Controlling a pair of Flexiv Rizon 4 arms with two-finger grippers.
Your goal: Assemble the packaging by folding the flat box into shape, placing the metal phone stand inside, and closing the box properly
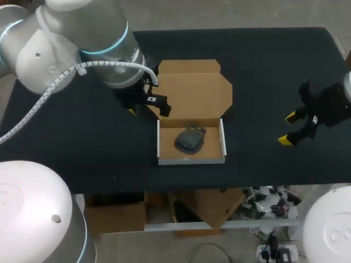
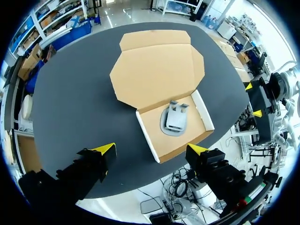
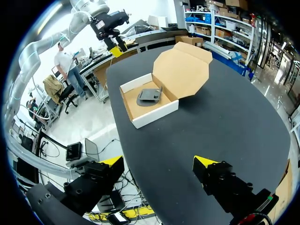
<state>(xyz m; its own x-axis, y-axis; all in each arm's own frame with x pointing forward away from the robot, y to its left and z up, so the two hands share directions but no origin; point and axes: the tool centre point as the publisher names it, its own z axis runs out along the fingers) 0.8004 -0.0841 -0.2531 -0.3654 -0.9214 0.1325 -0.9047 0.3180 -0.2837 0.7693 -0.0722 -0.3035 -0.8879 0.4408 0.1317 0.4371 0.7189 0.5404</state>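
The cardboard box [image 1: 164, 143] stands folded into a tray on the black table, its lid [image 1: 194, 90] lying open and flat behind it. A dark metal phone stand [image 1: 190, 138] lies inside the tray, also seen as the stand [image 2: 176, 120] and the stand [image 3: 150, 96]. My left gripper [image 1: 148, 104] hovers open just off the lid's left edge, above the table; from its own wrist the left gripper [image 2: 152, 152] shows nothing between its fingers. My right gripper [image 1: 292, 127] hangs open well to the right of the box, and the right gripper [image 3: 159, 165] is likewise empty.
The black table [image 1: 82, 137] has bare surface left of the box and between the box and my right gripper. Its front edge runs just below the tray.
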